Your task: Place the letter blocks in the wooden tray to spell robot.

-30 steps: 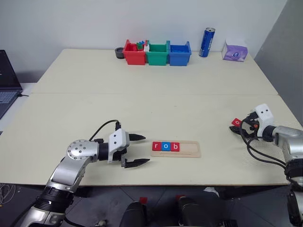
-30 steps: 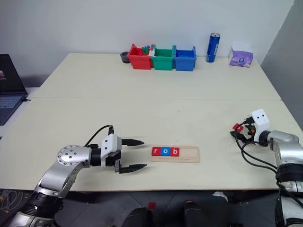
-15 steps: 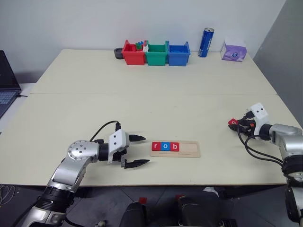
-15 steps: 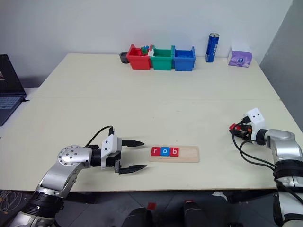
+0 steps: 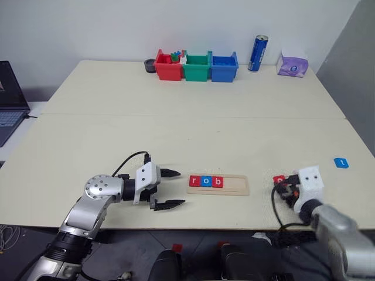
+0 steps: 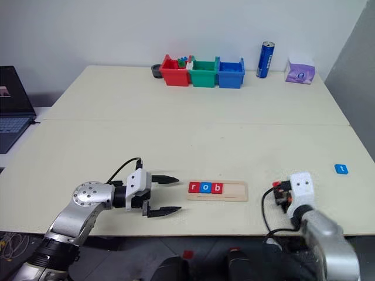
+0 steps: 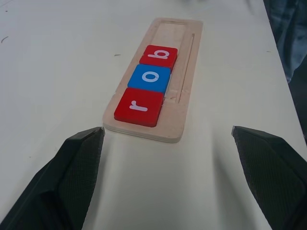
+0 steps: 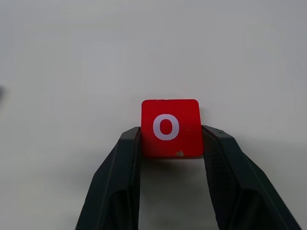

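While 3 letter blocks, a red r (image 7: 138,107), a blue o (image 7: 149,78) and a red b (image 7: 159,56), are seated in the left end of the wooden tray (image 5: 218,184), a red o block (image 8: 170,127) is pinched between the fingers of the right gripper (image 8: 171,139) near the tray's right end. A blue t block (image 5: 341,163) is seen on the surface (image 5: 187,129), well apart to the right. The left gripper (image 5: 170,188) is held spread just beside the tray's left end.
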